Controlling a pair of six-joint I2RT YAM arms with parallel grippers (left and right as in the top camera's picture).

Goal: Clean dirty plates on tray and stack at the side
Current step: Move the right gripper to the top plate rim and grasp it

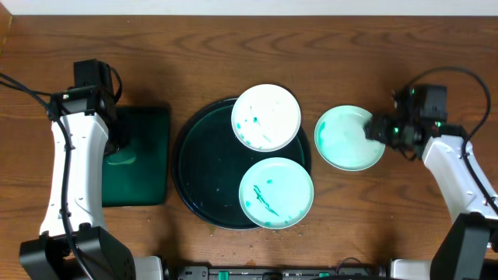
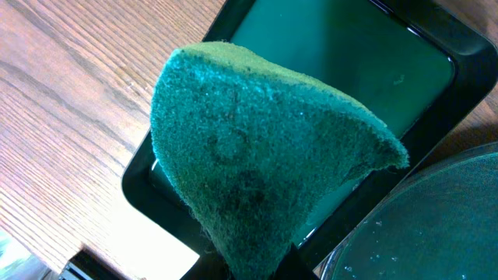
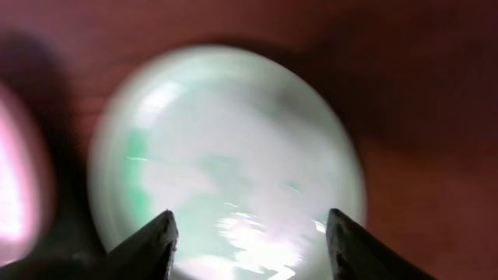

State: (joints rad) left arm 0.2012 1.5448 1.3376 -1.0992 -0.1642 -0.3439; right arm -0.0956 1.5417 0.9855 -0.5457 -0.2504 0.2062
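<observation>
While above the wood-grain table (image 1: 233,47), left claw (image 1: 118,144) tight on sponge (image 2: 257,155), right claw (image 3: 249,249) wide over plate (image 3: 233,140).

Left wrist view: sponge (image 2: 257,155) fills the centre and hides the fingers of the left gripper (image 1: 118,146). Tray (image 2: 440,229) cut off at lower-right corner. Right wrist view blurred: plate (image 3: 226,171) smears unreadable, lower rim cropped. Second plate (image 3: 19,179) cut by left edge.

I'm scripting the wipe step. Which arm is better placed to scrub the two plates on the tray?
Left, probably. The left tool holds the sponge above the small tray, right beside the round tray with both plates. The right tool is open, empty, at the third plate on the table.
</observation>
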